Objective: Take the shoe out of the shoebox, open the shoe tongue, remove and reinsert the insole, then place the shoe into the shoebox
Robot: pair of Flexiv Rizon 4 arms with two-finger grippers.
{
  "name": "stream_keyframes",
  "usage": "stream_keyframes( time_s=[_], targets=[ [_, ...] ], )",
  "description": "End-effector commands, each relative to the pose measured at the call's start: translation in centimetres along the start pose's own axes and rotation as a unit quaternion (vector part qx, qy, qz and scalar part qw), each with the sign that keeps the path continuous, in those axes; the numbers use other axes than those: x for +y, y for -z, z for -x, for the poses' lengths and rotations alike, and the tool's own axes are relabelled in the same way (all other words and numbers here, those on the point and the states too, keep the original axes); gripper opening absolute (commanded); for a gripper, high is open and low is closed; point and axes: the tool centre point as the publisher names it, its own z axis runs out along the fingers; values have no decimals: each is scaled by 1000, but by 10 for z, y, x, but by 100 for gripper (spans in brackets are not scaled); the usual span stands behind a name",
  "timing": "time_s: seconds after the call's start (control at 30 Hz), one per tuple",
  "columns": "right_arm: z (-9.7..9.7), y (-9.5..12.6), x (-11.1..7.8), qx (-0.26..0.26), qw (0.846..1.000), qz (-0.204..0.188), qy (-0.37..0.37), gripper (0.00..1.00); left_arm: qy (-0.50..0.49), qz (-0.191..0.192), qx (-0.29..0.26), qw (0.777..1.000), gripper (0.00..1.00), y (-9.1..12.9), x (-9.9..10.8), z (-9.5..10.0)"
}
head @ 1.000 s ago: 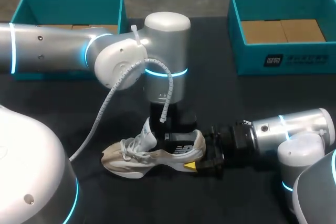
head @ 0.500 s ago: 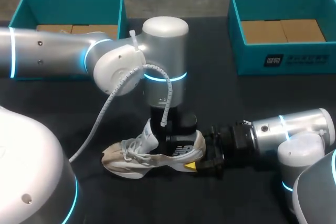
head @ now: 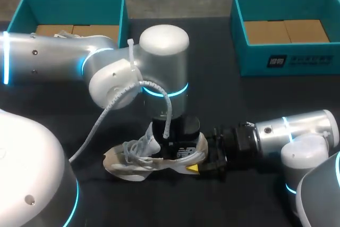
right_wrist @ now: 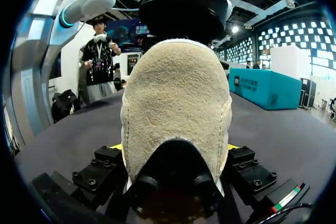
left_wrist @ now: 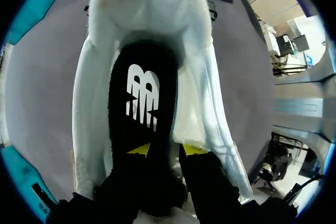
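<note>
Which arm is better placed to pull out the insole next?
Probably left. The left end effector is down inside the white and beige sneaker at its black insole; the right end effector is clamping the heel, steadying it.

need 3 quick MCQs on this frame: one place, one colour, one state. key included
1. Where is the shoe?
A) in the left teal box
B) in the right teal box
C) on the table

2. What colour is the insole?
A) black
B) red
C) teal

3. The right gripper is:
A) open, clear of the shoe
B) shut on the shoe's heel
C) holding a box

Key:
1 C, it lies on the dark tabletop.
2 A, the left wrist view shows it black with a white mark.
3 B, its yellow tips press the heel from both sides.
</note>
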Motion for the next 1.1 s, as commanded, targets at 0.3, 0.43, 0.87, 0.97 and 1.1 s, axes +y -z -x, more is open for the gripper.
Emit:
stream_keyframes(
  time_s=[0.3, 0.43, 0.87, 0.97, 1.1],
  targets=[
    [0, -1, 2, 1, 1000, -3, 0, 0, 44, 11, -87, 995, 31, -14, -1, 17],
    [0, -1, 2, 1, 1000, -3, 0, 0, 53, 15, -104, 993, 27, -15, 0, 25],
    [0, -1, 2, 1, 1000, -3, 0, 0, 68, 11, -115, 991, 0, -8, 6, 36],
    [0, -1, 2, 1, 1000, -3, 0, 0, 63, -2, -89, 994, 0, -2, 8, 32],
    [0, -1, 2, 1, 1000, -3, 0, 0, 54, -19, -64, 996, 0, 6, 11, 26]
  ],
)
